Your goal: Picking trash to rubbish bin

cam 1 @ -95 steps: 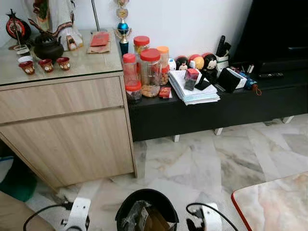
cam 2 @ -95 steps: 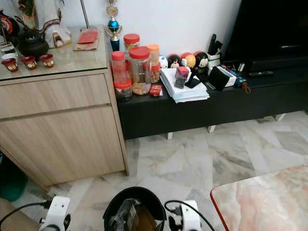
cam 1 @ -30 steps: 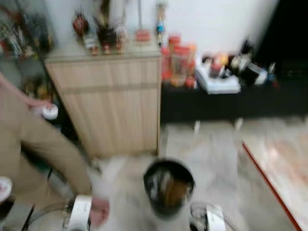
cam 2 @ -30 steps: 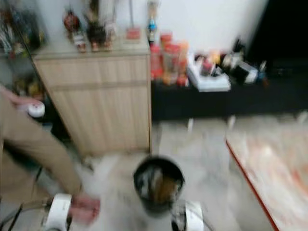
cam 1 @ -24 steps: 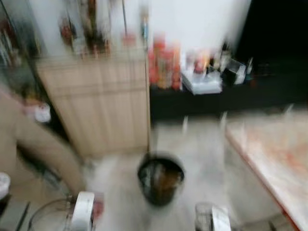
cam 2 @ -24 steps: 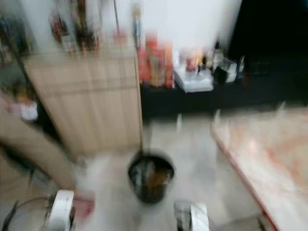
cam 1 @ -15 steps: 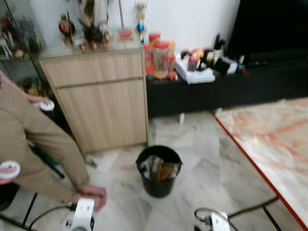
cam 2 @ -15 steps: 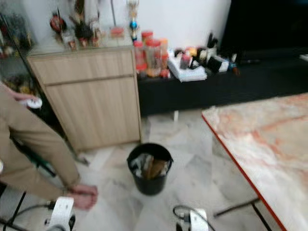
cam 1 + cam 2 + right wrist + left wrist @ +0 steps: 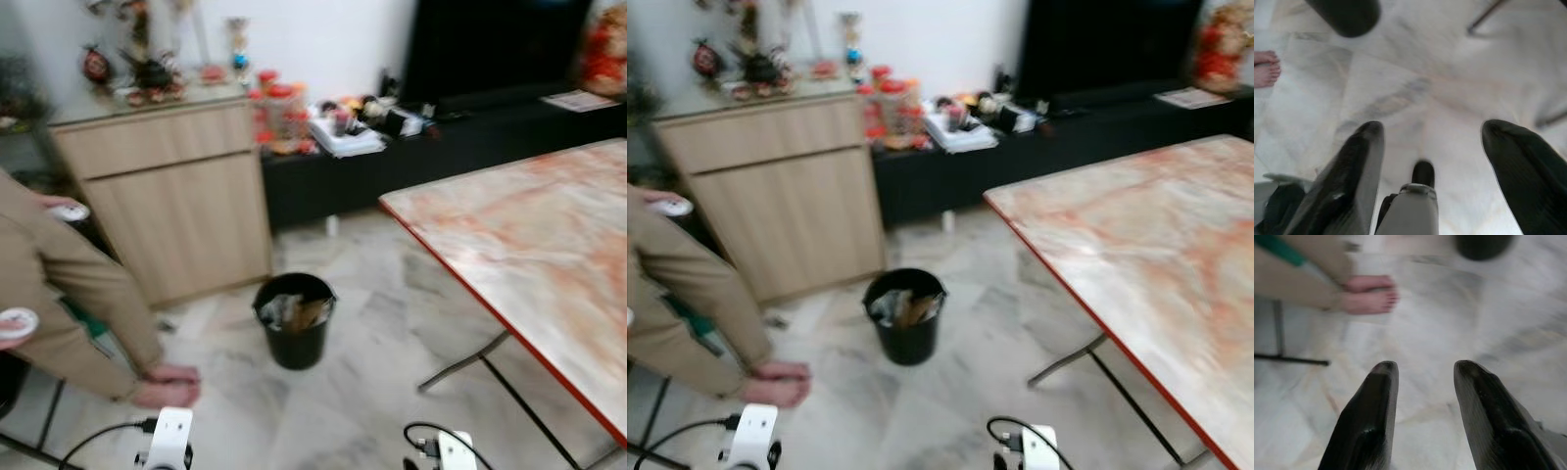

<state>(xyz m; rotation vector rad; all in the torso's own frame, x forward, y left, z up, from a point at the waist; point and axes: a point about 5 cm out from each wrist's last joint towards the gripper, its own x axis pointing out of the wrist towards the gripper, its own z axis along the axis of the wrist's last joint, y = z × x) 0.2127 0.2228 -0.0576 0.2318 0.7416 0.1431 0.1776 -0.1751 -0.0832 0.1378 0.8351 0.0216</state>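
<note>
From the head views, we see the black rubbish bin (image 9: 294, 332) standing on the marble floor (image 9: 372, 392) ahead of both arms, filled with trash (image 9: 292, 311), between a wooden cabinet (image 9: 176, 211) and a marble-topped table (image 9: 529, 245). A person's bare feet (image 9: 168, 386) rest near our left arm. In our left wrist view, the left gripper (image 9: 1422, 369) hangs empty, fingers apart, feet beyond. In our right wrist view, the right gripper (image 9: 1430, 132) gapes wide, bin base beyond.

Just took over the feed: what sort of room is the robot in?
Probably a home living room: a dark TV on a low black stand, a wooden cabinet, a marble-topped table.
</note>
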